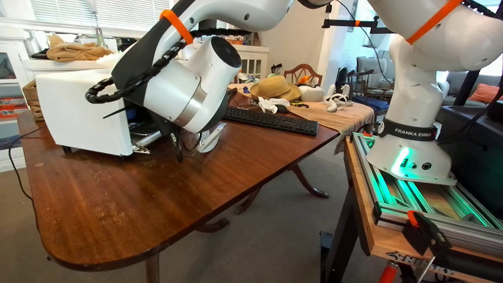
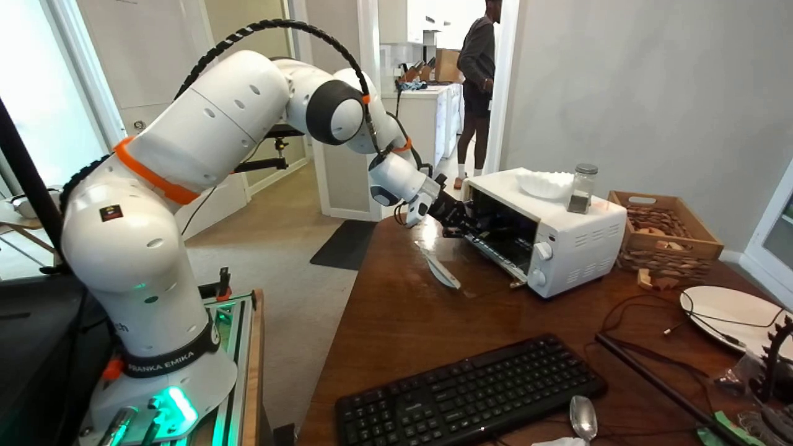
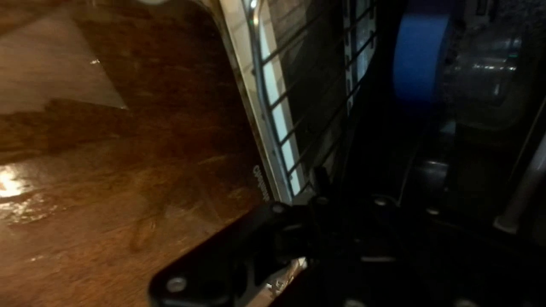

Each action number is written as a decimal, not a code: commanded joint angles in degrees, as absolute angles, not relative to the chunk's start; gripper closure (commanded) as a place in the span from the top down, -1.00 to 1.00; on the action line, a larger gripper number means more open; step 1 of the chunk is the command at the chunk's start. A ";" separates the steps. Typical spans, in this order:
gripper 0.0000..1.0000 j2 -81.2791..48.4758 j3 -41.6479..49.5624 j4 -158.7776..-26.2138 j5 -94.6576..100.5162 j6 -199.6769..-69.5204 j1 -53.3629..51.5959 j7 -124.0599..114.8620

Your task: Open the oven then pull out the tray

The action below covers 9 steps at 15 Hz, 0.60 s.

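Observation:
The white oven (image 2: 573,248) stands on the wooden table with its front open. Its glass door is folded down, and I take the white strip (image 2: 441,267) at its outer end for the handle. A wire rack (image 3: 271,102), which I take for the tray, lies at the oven's mouth in the wrist view. My gripper (image 2: 472,227) reaches in at the far side of the opening. Its dark fingers (image 3: 320,181) are close beside the rack's front bar in the wrist view. Between the fingertips something is held, but it is too dark to see what.
A glass jar (image 2: 582,191) and a white fluted dish (image 2: 545,184) stand on the oven. Beside it is a woven basket (image 2: 669,244). A black keyboard (image 2: 471,393), a spoon (image 2: 583,419) and a white plate (image 2: 737,319) lie on the table. Something blue (image 3: 420,59) shows deeper inside.

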State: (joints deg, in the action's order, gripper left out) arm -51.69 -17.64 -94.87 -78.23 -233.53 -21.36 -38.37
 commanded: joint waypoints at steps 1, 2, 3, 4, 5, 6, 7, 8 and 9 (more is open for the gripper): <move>-0.94 -53.39 -19.18 -96.01 -80.07 -235.69 -23.37 -42.02; -0.94 -53.62 -19.33 -96.52 -80.01 -236.87 -23.74 -43.63; -0.94 -53.71 -19.45 -97.21 -79.66 -237.72 -23.93 -45.43; -0.94 -53.70 -19.55 -98.40 -78.81 -238.15 -24.01 -48.21; -0.94 -53.63 -19.61 -99.60 -78.19 -238.51 -23.98 -50.98; -0.94 -53.56 -19.68 -100.67 -77.95 -238.96 -23.99 -53.28; -0.94 -53.43 -19.73 -101.81 -77.50 -239.40 -23.99 -55.75; -0.94 -53.30 -19.82 -102.89 -77.19 -239.89 -23.98 -58.01; -0.94 -53.16 -19.95 -103.68 -77.01 -240.21 -24.00 -59.51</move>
State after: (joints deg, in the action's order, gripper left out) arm -52.54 -19.00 -98.97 -77.90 -240.36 -23.61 -52.66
